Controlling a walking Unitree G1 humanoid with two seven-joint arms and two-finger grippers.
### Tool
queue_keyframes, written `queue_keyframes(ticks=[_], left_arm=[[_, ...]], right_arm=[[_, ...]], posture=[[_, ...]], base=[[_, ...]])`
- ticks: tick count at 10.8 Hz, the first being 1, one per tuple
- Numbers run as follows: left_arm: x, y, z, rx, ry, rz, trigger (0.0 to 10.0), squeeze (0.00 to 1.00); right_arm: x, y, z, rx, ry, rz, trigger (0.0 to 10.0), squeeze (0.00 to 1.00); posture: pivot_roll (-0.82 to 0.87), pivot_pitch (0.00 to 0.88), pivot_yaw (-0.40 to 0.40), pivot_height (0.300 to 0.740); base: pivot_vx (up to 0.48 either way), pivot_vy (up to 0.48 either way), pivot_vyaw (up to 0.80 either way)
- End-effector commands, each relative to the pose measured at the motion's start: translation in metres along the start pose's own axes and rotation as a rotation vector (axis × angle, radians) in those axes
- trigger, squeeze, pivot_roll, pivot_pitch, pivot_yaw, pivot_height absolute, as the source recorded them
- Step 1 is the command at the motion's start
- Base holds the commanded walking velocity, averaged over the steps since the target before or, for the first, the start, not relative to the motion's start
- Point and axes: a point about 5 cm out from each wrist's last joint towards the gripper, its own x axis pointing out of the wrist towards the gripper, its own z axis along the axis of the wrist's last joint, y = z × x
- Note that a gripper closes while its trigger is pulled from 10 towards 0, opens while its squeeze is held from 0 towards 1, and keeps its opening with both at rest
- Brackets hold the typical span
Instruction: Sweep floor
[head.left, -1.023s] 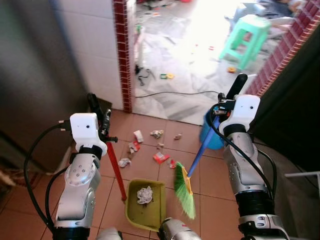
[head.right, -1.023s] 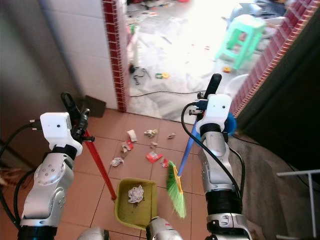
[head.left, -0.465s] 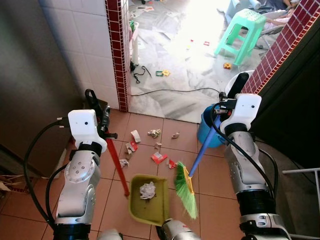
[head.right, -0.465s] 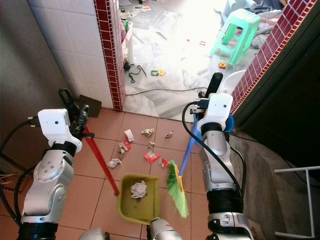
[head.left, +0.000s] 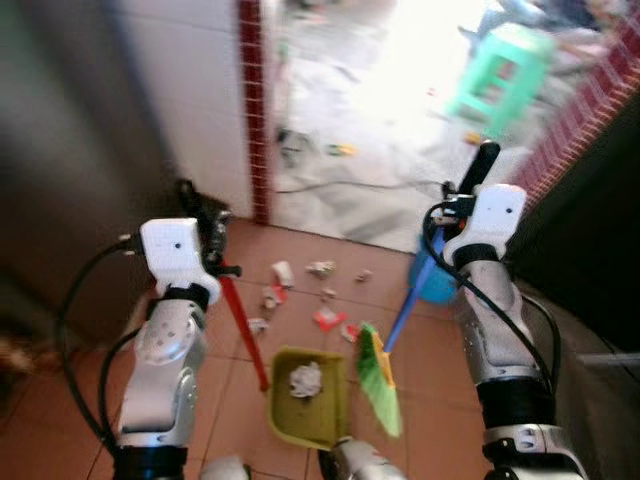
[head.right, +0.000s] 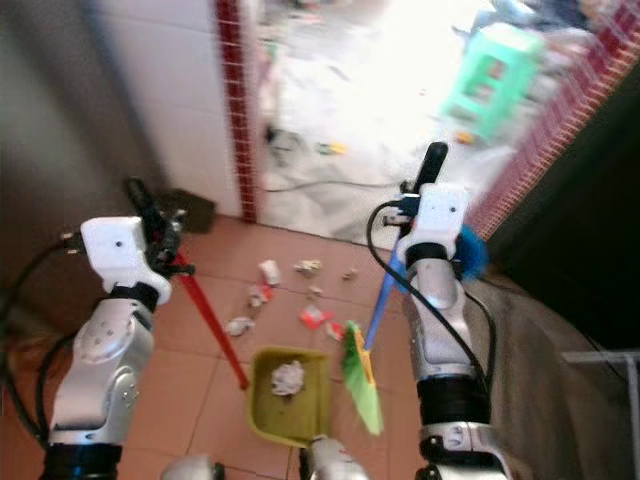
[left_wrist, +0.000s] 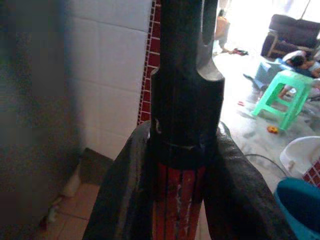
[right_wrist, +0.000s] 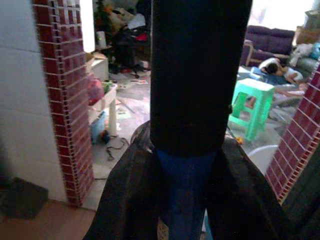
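My left gripper (head.left: 212, 238) is shut on the red handle (head.left: 243, 332) of a yellow-green dustpan (head.left: 322, 425) that rests on the tiles between my arms. A crumpled white paper (head.left: 305, 380) lies in the pan. My right gripper (head.left: 447, 214) is shut on the broom's blue handle (head.left: 405, 305), just below its black top end (head.left: 481, 165). The green bristles (head.left: 380, 385) hang right beside the pan's right edge. Scraps of paper litter (head.left: 322, 318) lie scattered on the terracotta tiles beyond the pan. In the left wrist view both fingers (left_wrist: 125, 195) clamp the red handle (left_wrist: 179, 212).
A red brick pillar (head.left: 254, 110) and white tiled wall stand ahead on the left. A blue bucket (head.left: 436, 285) sits behind the broom handle. Past the doorway are a pale marble floor, a black cable (head.left: 350, 184), small toys and a green stool (head.left: 503, 72). Dark wall on the right.
The whole view has shifted and turned blurry, so the camera moved. Both grippers keep their hold; broom and dustpan stay in the same places relative to my arms.
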Motion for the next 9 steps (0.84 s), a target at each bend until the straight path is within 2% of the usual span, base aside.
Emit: queue_keyframes(ticks=[1,5,7,9], left_arm=[[0.001,0.002,0.006,-0.010,-0.025,-0.005,10.0,0.00],[0.001,-0.002,0.006,-0.012,-0.023,-0.019,10.0,0.00],[0.002,-0.003,0.006,0.006,-0.035,-0.039,10.0,0.00],[-0.001,0.003,-0.007,0.031,-0.006,-0.034,10.0,0.00]], right_arm=[[0.005,0.005,0.008,-0.010,-0.037,0.010,10.0,0.00],[0.009,0.004,0.010,-0.027,-0.043,0.004,10.0,0.00],[0.009,0.003,0.009,-0.035,-0.041,-0.002,10.0,0.00],[0.007,-0.003,-0.004,-0.063,-0.029,-0.018,10.0,0.00]], posture=[[0.01,0.054,-0.054,0.740],[0.01,0.049,-0.055,0.740],[0.01,0.044,-0.054,0.740],[0.03,0.000,-0.022,0.740]], base=[[0.000,0.480,0.00],[0.000,0.480,0.00],[0.000,0.000,0.00],[0.000,0.000,-0.66]])
